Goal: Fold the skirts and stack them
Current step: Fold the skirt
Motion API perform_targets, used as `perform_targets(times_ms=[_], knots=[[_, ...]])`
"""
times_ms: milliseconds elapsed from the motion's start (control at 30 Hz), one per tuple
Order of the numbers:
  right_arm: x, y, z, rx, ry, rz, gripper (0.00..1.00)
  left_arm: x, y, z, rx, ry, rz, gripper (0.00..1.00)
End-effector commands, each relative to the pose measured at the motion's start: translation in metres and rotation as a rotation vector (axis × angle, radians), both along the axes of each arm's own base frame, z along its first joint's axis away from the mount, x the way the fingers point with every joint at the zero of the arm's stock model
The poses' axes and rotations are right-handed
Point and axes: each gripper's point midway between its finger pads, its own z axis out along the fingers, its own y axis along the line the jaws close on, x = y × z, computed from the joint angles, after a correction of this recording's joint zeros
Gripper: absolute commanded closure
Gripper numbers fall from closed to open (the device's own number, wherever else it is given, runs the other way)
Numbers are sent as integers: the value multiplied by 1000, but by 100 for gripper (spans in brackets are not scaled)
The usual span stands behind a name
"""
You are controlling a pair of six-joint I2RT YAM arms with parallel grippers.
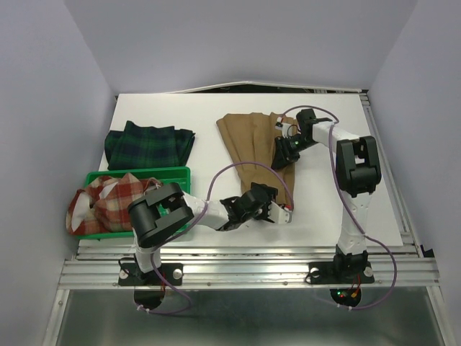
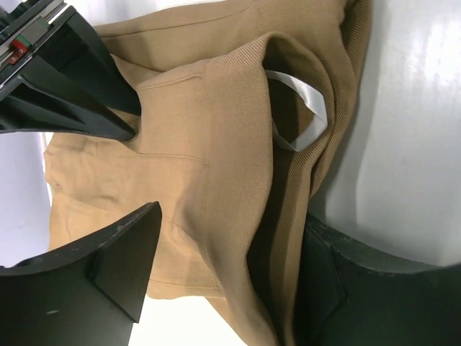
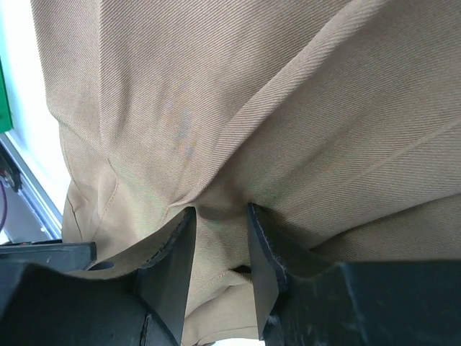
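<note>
1. Right pincer point(image 3: 220, 241): a raised fold of the tan skirt point(image 3: 252, 108) is between its two fingers point(image 3: 173, 267).
2. Left pincer point(image 2: 140, 169): its jaws are being held wide apart; the skirt's waistband end, with a white label loop point(image 2: 302, 108), is being straddled, not pinched.
3. Tan skirt: it is lying mid-bench point(image 1: 205, 144), with the right pincer at its right edge and the left pincer at its near end.
4. Tartan skirt point(image 1: 148, 144): it is lying on the bench at far left, just behind the green tray point(image 1: 169, 171).
5. Plaid skirt point(image 1: 108, 202): it is being held bunched in that tray, spilling over the left rim.
</note>
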Motion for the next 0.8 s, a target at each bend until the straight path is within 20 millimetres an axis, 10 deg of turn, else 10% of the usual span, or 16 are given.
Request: perform_targets(times_ms=[0,133,300,467,767], knots=[[-9,-12,-45,-102,52,-9,59,8,4,-8,6,1,80,25],[-13,-10,-44,-91,68,-16,59,11,11,1,7,-14,106,39],[-7,-6,-20,-89,26,-29,62,10,12,3,101,122,123,99],[15,-10,18,-135,-113,-42,43,-2,19,14,131,317,88,100],[161,-20,108,-70,-442,-201,33,-54,28,36,207,583,-71,100]])
